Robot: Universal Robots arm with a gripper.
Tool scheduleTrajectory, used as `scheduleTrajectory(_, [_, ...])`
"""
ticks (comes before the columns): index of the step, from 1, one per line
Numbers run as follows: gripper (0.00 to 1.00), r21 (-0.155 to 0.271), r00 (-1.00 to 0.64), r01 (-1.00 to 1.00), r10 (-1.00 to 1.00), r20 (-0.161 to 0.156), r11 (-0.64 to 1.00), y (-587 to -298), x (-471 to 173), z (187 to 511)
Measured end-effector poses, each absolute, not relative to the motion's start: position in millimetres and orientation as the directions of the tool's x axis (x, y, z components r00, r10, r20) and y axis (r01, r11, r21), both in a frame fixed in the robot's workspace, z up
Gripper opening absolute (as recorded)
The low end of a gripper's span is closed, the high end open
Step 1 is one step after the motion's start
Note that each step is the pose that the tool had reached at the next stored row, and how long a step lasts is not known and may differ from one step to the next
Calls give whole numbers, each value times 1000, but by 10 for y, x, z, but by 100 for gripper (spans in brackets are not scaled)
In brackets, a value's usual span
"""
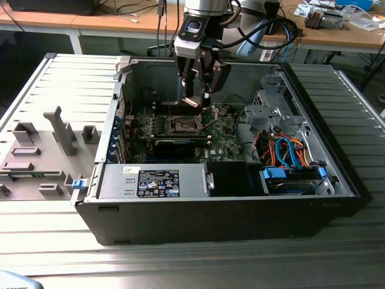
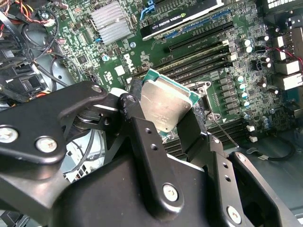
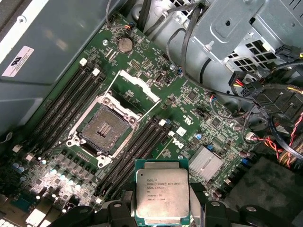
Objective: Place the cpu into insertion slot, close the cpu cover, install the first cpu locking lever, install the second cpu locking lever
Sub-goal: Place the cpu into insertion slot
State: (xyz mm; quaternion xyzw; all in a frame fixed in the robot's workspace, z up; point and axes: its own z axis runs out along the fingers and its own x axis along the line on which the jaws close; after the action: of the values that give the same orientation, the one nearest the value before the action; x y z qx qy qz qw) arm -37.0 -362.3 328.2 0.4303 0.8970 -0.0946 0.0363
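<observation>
1. A ribbed metal table (image 1: 180, 265) carries an open computer case (image 1: 228, 217) lying on its side, with wooden desks (image 1: 120, 24) behind it.
2. A grey fixture plate (image 1: 42, 150) lies just beside the case on the exterior view's left.
3. Inside the case, a green board (image 1: 225, 129) covers the floor. A drive cage (image 1: 274, 108) and orange and blue cables (image 1: 289, 150) sit toward the exterior view's right.
4. The gripper (image 1: 195, 99) hangs inside the case above the board, close over the slot (image 1: 185, 125).
5. Its jaws are clenched on the cpu (image 3: 162, 196). In the second wrist view the black fingers (image 2: 191, 127) press on two opposite edges of the chip (image 2: 165, 106).
6. The cpu is in the air with its silvery top face toward both wrist cameras and its green edge showing around it. It touches nothing but the fingers.
7. In the first wrist view the slot (image 3: 103, 132) is bare, a dark square inside a silvery rim. Rows of memory slots (image 3: 139, 144) lie between it and the held cpu.
8. The cover (image 3: 137, 86) is lifted off the slot and stands open at the slot's edge, on the side toward a round coin cell (image 3: 125, 45).
9. A finned heatsink (image 3: 204, 163) sits on the board near the cpu, and a long black card (image 1: 174, 146) lies beyond the memory slots from the slot.
</observation>
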Motion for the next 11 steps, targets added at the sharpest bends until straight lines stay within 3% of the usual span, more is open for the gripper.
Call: scheduleTrajectory(11, [54, -143, -620, 785, 770, -152, 603, -3623, -370, 3279])
